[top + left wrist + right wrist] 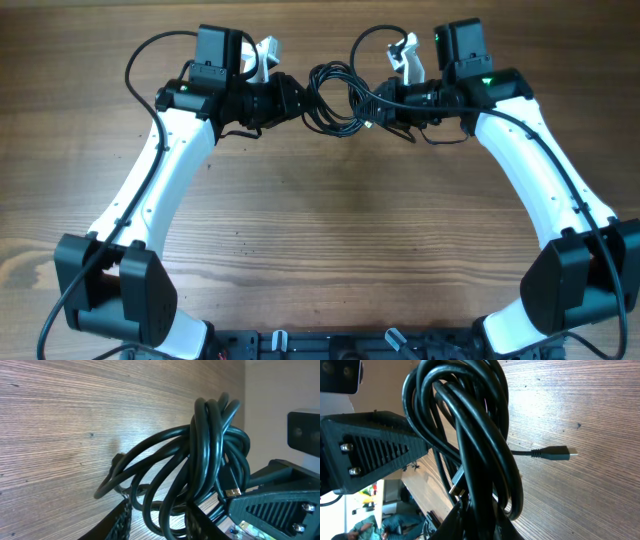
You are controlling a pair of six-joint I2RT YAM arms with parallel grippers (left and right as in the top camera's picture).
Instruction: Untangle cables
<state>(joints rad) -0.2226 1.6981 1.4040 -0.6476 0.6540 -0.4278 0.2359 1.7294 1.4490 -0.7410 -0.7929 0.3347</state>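
The cables (335, 98) are a tangled bundle of black loops hanging between my two grippers at the far middle of the table. In the left wrist view, several strands of the cables (210, 455) pass between the fingers of my left gripper (159, 506). Its jaws stand apart, with table showing beside one finger (122, 520). My right gripper (481, 510) is shut on a thick group of cable strands (485, 445). A small plug (555, 453) on a thin cord sticks out over the wood, and a metal-tipped plug (231, 492) hangs in the bundle. Overhead, the left gripper (293, 100) and right gripper (374, 105) face each other.
The wooden table (330, 230) stretches toward the near edge. Both white arms (160, 170) curve in from the near corners, with thick black arm wires (140, 60) looping at the back. The right gripper's black body (280, 505) sits close to the bundle.
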